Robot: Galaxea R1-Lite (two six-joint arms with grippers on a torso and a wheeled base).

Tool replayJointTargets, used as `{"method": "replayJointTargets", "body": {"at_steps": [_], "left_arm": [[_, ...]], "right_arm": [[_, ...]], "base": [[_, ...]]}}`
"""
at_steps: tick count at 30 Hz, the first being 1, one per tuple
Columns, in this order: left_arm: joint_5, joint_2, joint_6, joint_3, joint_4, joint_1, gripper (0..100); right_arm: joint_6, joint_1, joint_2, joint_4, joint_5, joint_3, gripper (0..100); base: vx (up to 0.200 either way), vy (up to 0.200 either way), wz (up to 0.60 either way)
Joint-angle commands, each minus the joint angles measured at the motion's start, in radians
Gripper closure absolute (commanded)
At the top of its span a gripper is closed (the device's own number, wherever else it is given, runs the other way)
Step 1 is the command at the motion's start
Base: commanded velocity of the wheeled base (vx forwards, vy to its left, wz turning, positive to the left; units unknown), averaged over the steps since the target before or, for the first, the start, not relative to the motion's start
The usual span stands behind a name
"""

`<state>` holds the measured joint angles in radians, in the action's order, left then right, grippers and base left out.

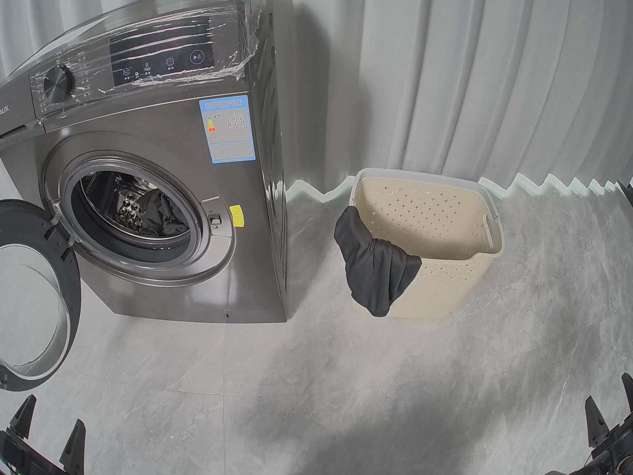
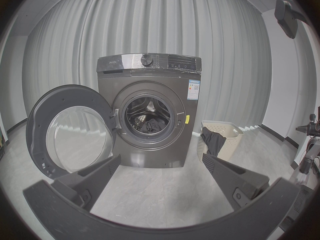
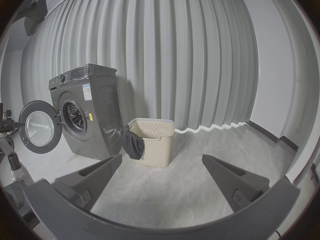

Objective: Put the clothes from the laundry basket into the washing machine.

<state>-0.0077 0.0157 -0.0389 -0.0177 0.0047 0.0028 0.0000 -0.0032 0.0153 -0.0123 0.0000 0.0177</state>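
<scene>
The task is judged partly done. A loaded garment [image 1: 161, 214] lies in the drum of the washing machine [image 1: 171, 291], whose door [image 1: 33, 311] is swung open leftward. A draped garment [image 1: 376, 268] hangs over the near-left rim of the laundry basket [image 1: 438, 216], right of the machine. The left end effector [image 1: 51, 423] and right end effector [image 1: 610, 400] are held wide and empty above open floor [image 1: 330, 377]. The door edge is flagged as a hazard.

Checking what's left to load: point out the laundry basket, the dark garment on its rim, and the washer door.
laundry basket [image 1: 428, 222]: head view, perforated inner wall.
dark garment [image 1: 376, 272]: head view, middle of the cloth hanging outside the rim.
washer door [image 1: 30, 311]: head view, glass of the open door.
</scene>
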Motion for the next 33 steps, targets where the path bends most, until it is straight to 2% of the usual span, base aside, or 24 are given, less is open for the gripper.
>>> {"method": "replayJointTargets", "body": {"at_steps": [1,5,23,33], "left_arm": [[0.000,-0.016,0.001,0.016,0.000,0.000,0],[0.000,-0.016,0.001,0.016,0.000,0.000,0],[0.000,-0.016,-0.001,0.016,0.000,0.000,0],[0.000,-0.016,0.001,0.016,0.000,0.000,0]], "right_arm": [[0.000,0.000,-0.015,0.000,0.002,-0.012,0],[0.000,0.000,-0.015,-0.001,0.000,-0.012,0],[0.000,0.000,-0.015,-0.001,0.000,-0.012,0],[0.003,-0.003,-0.015,0.000,-0.002,-0.012,0]], "base": [[0.000,0.000,0.00],[0.000,0.000,0.00],[0.000,-0.200,0.00],[0.000,0.000,0.00]]}}
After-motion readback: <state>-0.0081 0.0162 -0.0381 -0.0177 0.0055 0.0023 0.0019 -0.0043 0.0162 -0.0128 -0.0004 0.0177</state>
